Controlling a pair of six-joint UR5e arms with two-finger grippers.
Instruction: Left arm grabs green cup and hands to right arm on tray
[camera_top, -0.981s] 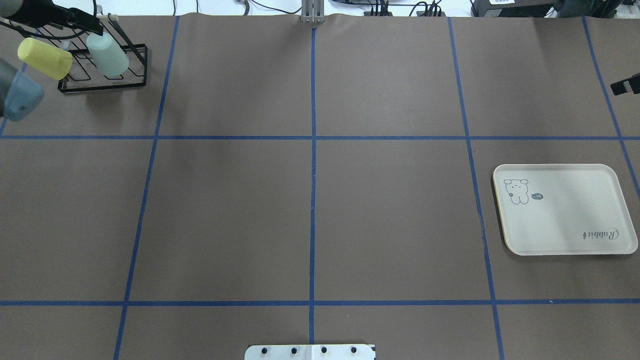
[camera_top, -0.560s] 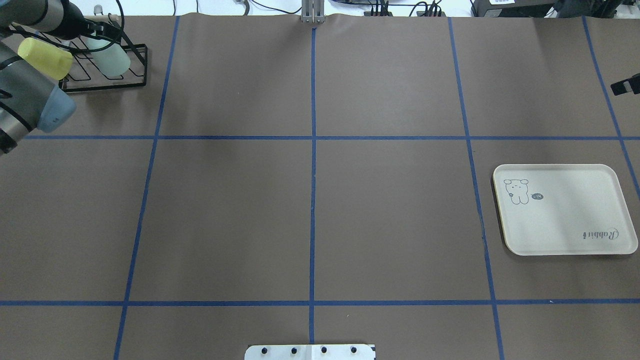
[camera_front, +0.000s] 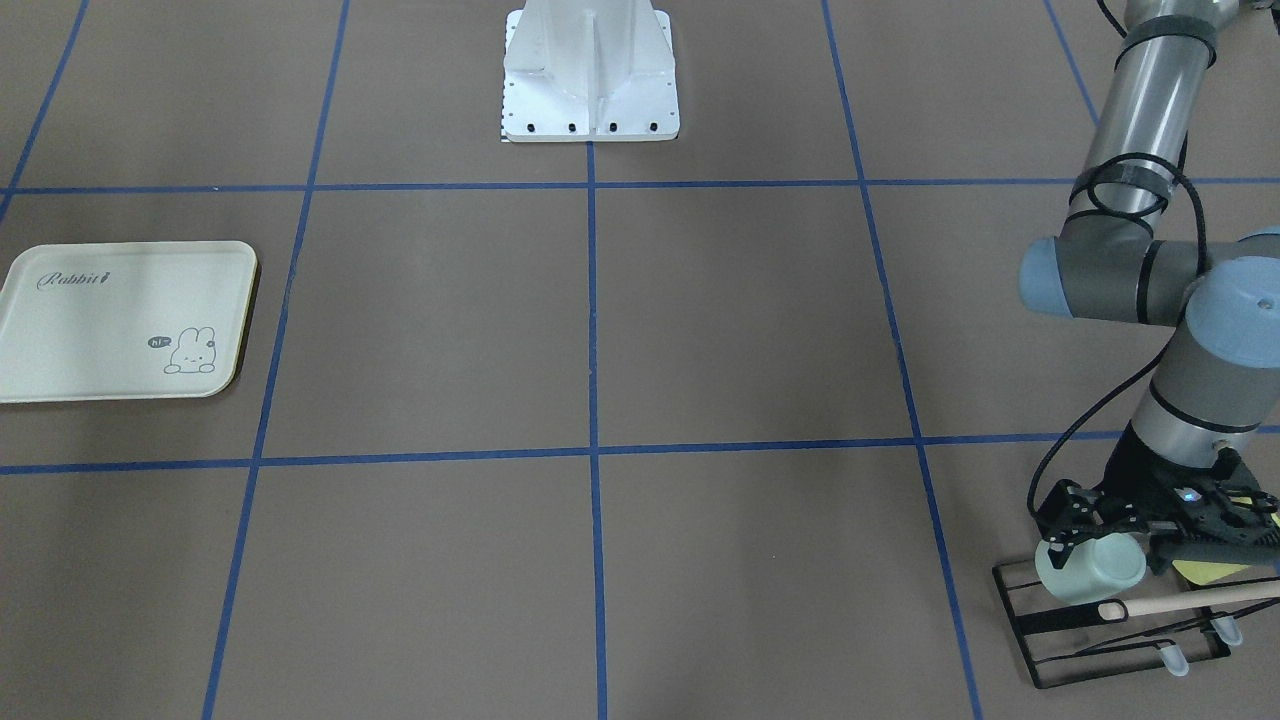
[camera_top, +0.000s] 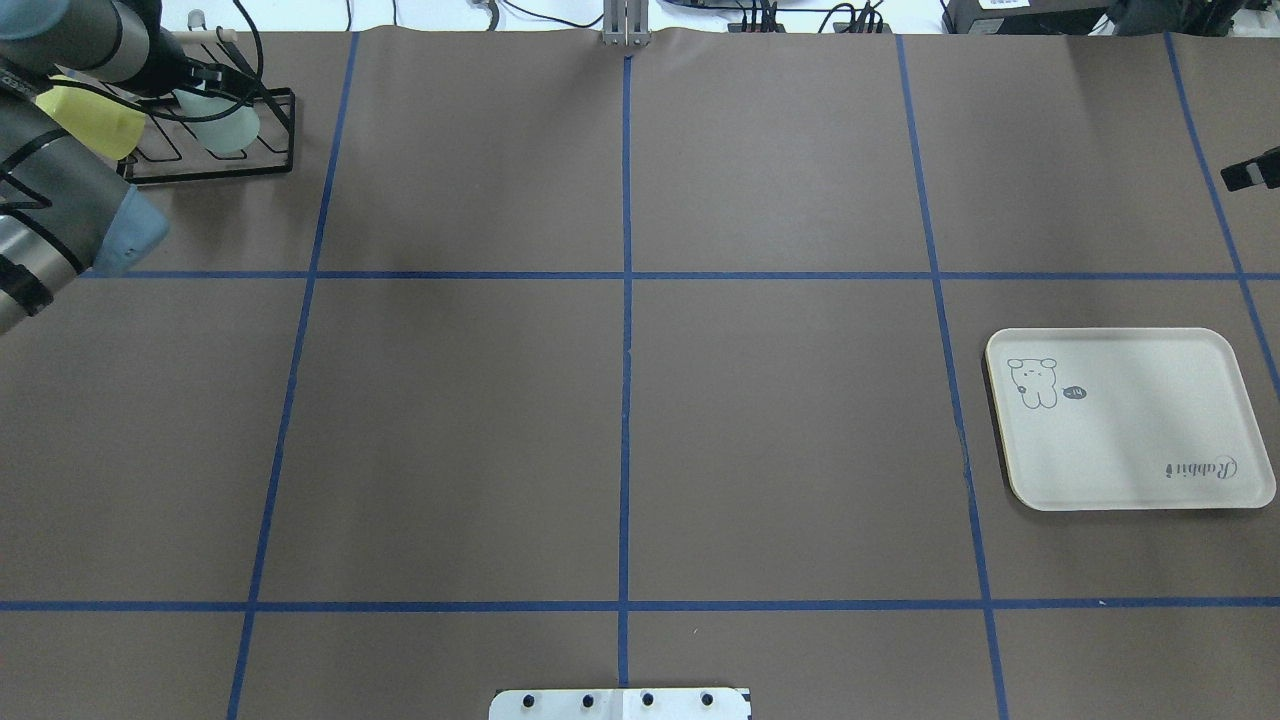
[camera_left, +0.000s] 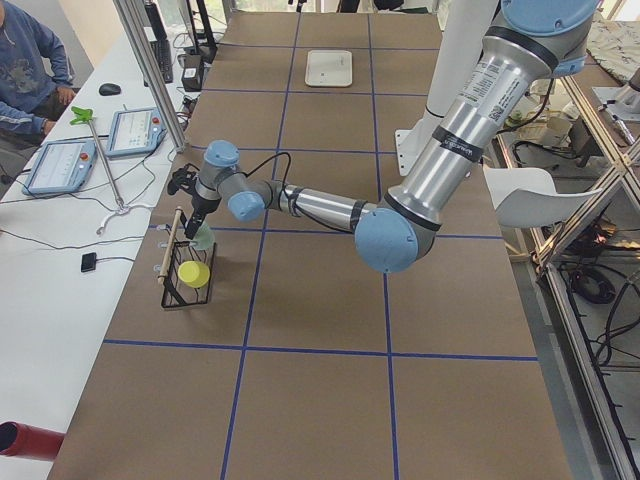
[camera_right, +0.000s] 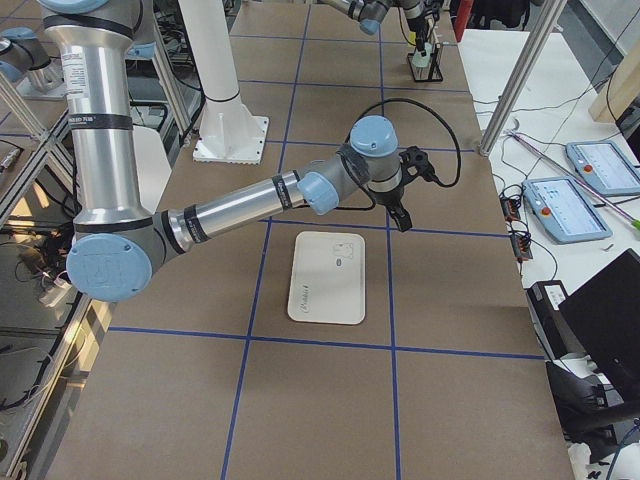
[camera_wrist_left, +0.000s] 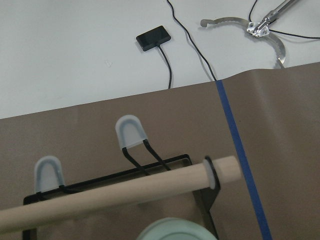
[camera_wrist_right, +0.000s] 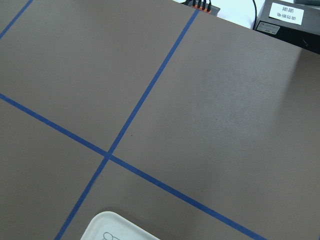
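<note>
The pale green cup (camera_front: 1092, 574) lies tilted on the black wire rack (camera_front: 1100, 660) at the table's far left corner; it also shows in the overhead view (camera_top: 230, 130). My left gripper (camera_front: 1105, 548) is down over it, open, with black fingers on either side of the cup's body. In the left wrist view only the cup's rim (camera_wrist_left: 175, 233) shows, below a wooden rod (camera_wrist_left: 125, 192). The cream tray (camera_top: 1130, 470) lies empty at the right. My right gripper (camera_top: 1250, 172) hovers beyond the tray at the table's right edge; its jaws are open.
A yellow-green cup (camera_top: 95, 118) sits on the same rack beside the green one, partly under my left arm. Blue tape lines grid the brown table. The robot base plate (camera_front: 590, 125) is at the near middle. Operators' tablets and cables lie beyond the far edge.
My left arm has swung in over the rack, and its gripper has come down around the green cup. The cups, the tray and the right gripper have not moved.
</note>
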